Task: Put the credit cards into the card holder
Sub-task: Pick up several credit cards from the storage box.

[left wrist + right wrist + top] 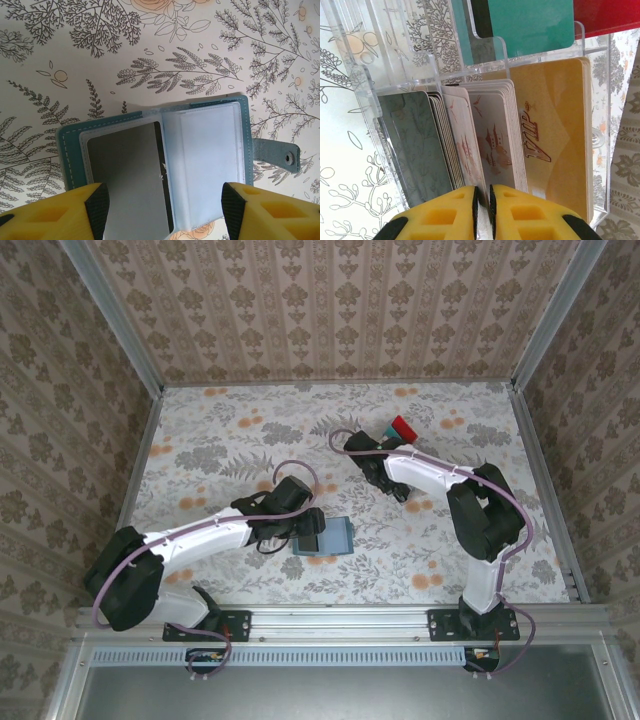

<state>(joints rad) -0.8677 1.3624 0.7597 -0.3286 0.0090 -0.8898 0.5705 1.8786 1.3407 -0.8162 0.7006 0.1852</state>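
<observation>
The left gripper (162,216) hangs with its yellow fingers (75,212) spread wide over the near edge of the card holder (200,160). The fingers stand one to each side, with nothing between them. The dark teal card holder (333,537) lies open and flat on the floral table (230,440), near the front edge and just beside the left gripper (308,530). A dark card (127,175) sits in its left-hand pocket, while the right-hand pocket shows pale and clear. Its snap tab (280,156) sticks out to the right.

Well apart, toward the back of the table, the right gripper (382,443) is at a clear plastic rack (395,432). There the credit cards (492,140) stand upright in rows. They include a tan VIP card (555,135), a stack of pale patterned ones, a dark grey card (415,145), and behind them a teal card (530,22) and a red card (607,15). The right gripper (483,205) has its fingers drawn almost together, leaving a thin slit at the lower edge of the pale cards. Whether a card is pinched in that slit cannot be told.
</observation>
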